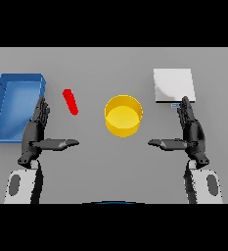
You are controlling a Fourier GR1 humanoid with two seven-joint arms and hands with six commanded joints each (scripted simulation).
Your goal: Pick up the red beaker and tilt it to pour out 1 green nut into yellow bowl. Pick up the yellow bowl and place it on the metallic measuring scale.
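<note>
Two dark robot hands rest low over a plain grey tabletop (110, 68), both spread flat with fingers straight and thumbs turned inward, holding nothing. The left hand (35, 133) sits just beside a shallow blue rectangular tray (16, 106), its fingertips overlapping the tray's near right edge; what the tray holds cannot be made out. Ahead of that hand and toward the centre lies the slim red beaker (70, 101), appearing as a tilted red bar, its opening and any contents impossible to tell. The round yellow bowl (124, 115) stands between the two hands, slightly ahead of both thumbs and apart from each; its inside shows only yellow. The right hand (192, 132) points toward the square silvery metallic measuring scale (173, 85), its fingertips covering the near right corner, where a small bluish panel is partly hidden.
</note>
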